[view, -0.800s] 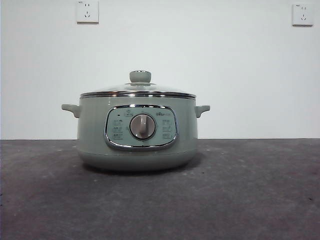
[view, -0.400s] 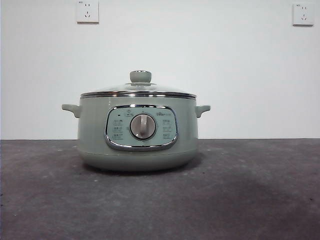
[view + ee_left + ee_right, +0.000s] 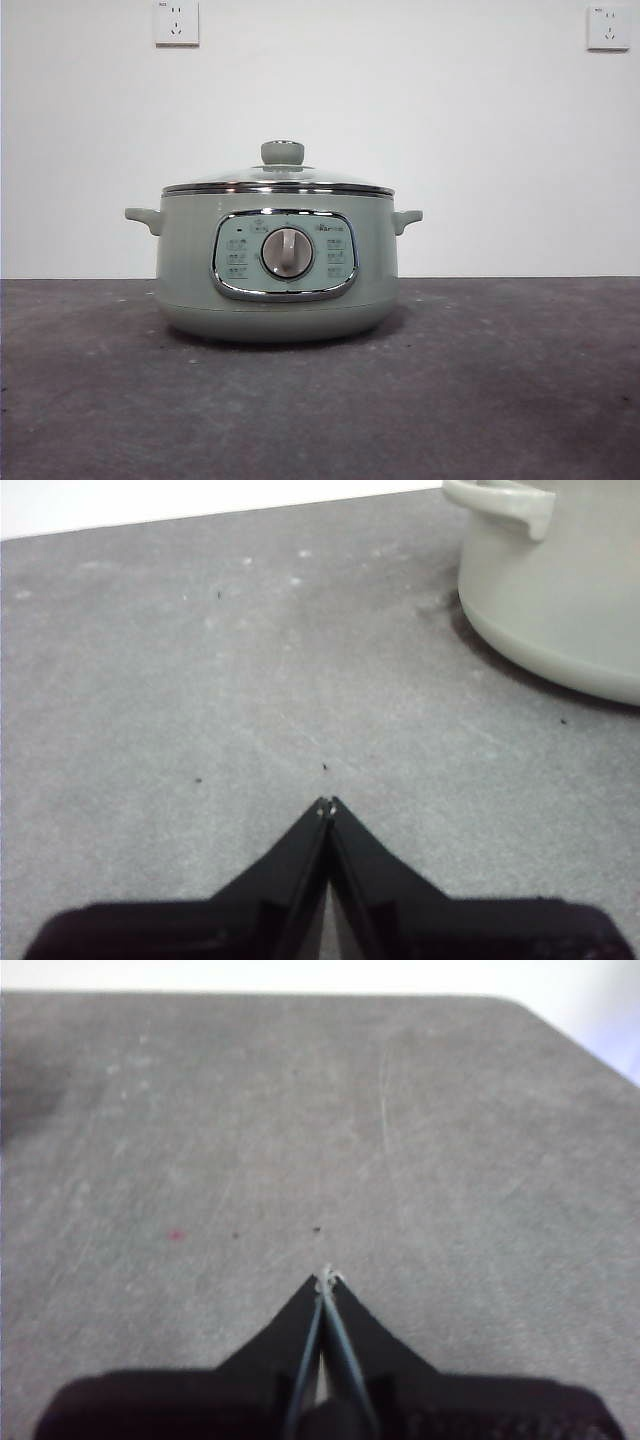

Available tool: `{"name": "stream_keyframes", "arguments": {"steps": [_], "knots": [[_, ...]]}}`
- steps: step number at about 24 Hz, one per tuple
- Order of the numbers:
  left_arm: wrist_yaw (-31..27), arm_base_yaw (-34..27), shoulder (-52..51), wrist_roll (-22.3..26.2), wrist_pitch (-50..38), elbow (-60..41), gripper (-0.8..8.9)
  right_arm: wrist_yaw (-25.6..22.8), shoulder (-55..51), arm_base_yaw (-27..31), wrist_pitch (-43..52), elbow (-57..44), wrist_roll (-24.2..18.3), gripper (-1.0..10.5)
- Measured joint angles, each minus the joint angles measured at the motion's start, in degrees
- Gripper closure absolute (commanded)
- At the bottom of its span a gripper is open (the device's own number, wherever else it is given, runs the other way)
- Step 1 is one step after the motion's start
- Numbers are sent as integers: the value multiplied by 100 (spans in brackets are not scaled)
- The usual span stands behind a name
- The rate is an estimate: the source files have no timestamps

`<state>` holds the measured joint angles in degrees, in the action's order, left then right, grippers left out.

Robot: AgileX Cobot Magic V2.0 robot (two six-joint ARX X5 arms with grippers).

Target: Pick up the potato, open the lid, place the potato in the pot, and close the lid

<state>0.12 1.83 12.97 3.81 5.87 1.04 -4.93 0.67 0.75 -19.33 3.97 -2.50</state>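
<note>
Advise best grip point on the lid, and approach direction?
Probably the knob, from straight above. It stands proud at the centre of the lid, narrow enough for two jaws. The lid sits flat on the pot, its steel rim flush, so the edge offers no purchase.

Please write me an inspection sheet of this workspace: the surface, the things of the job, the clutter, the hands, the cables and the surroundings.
Surface: dark grey table, with pale scuffs and small dark specks.
Pot: sage-green pot stands upright on the table, dial facing the front camera.
Lid: glass lid sits closed on the pot.
Potato: nothing seen in any view.
Clutter: nothing seen.
Left hand: left hand shut, empty, over bare table beside the pot.
Right hand: right hand shut, empty, over bare table.
Cables: nothing seen.
Surroundings: white wall with two wall sockets.
</note>
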Motion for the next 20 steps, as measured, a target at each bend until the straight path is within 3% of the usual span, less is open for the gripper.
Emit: {"name": "stream_keyframes", "arguments": {"steps": [8, 20], "knots": [[2, 0, 280, 0, 0, 0, 817, 586, -4, 0, 831, -254, -188, 962], [2, 0, 481, 0, -63, 0, 817, 588, -7, 2, 841, -254, -201, 962]]}}
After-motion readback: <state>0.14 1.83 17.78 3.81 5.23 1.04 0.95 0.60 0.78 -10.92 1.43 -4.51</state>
